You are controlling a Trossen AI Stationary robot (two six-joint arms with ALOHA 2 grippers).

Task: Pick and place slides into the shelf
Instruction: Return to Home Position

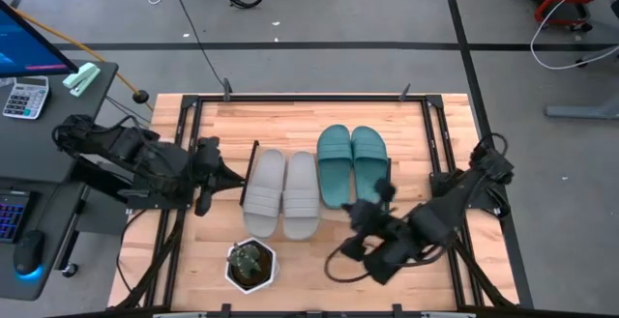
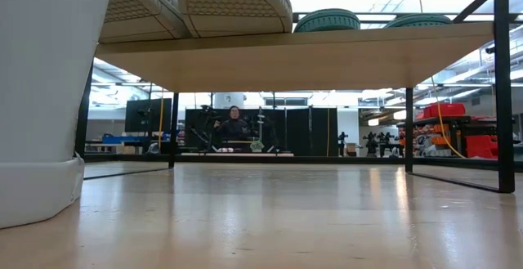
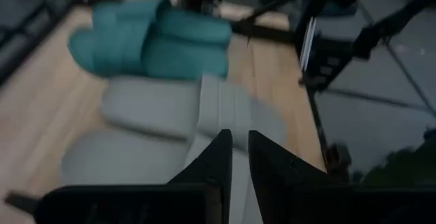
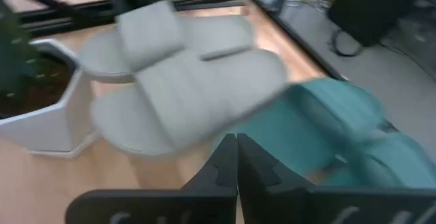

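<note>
Both pairs of slides rest sole-down, side by side, on the shelf's wooden top: the light grey pair to the left, the teal pair to the right. From the low view, the shelf board carries the grey soles and the teal ones. My left gripper hovers left of the grey pair, its fingers a narrow gap apart and holding nothing. My right gripper hovers at the teal pair's near end, shut and empty.
A white pot with a small green plant stands on the table near the front edge, just before the grey pair; it fills the left of the low view. Black wire legs frame the space under the shelf. A person sits far behind.
</note>
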